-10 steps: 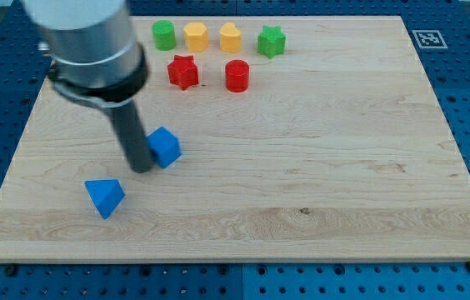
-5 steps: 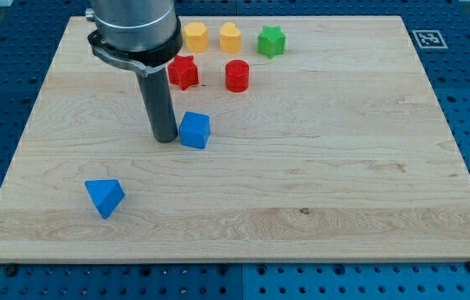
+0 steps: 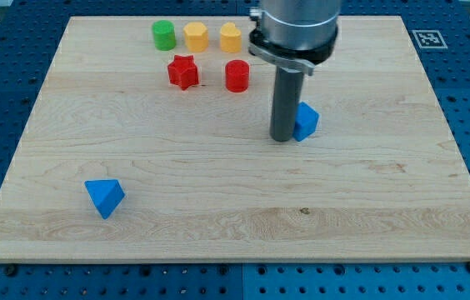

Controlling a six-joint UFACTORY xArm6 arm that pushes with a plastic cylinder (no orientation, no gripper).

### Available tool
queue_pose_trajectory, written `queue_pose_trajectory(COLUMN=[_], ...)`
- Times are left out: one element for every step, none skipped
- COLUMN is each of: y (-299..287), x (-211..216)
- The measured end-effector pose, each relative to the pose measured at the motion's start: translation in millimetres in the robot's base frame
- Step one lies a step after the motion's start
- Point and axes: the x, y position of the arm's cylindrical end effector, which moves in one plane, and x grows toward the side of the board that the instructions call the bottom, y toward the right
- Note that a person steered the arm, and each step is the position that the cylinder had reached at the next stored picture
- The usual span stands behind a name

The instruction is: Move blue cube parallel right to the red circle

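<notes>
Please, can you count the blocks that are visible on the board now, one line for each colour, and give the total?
Blue: 2, the blue cube beside my tip and the blue triangular block
Red: 2, the red star and the red circle
Yellow: 2, two yellow blocks
Green: 1, the green cylinder
Total: 7

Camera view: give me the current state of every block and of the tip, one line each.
My tip: down on the board, against the blue cube's left side.
Blue cube: right of and below the red circle, not yet level with it.
Red circle: upright, untouched.
Red star: left of the red circle, apart.
Green circle: top row, standing.
Two yellow blocks: top row, side by side.
Blue triangle: alone, lower left.
</notes>
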Motion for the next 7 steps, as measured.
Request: queue_pose_trajectory(y=[31, 62, 77, 75, 62, 62, 74], x=[-1, -1, -3, -8, -26, -58, -89])
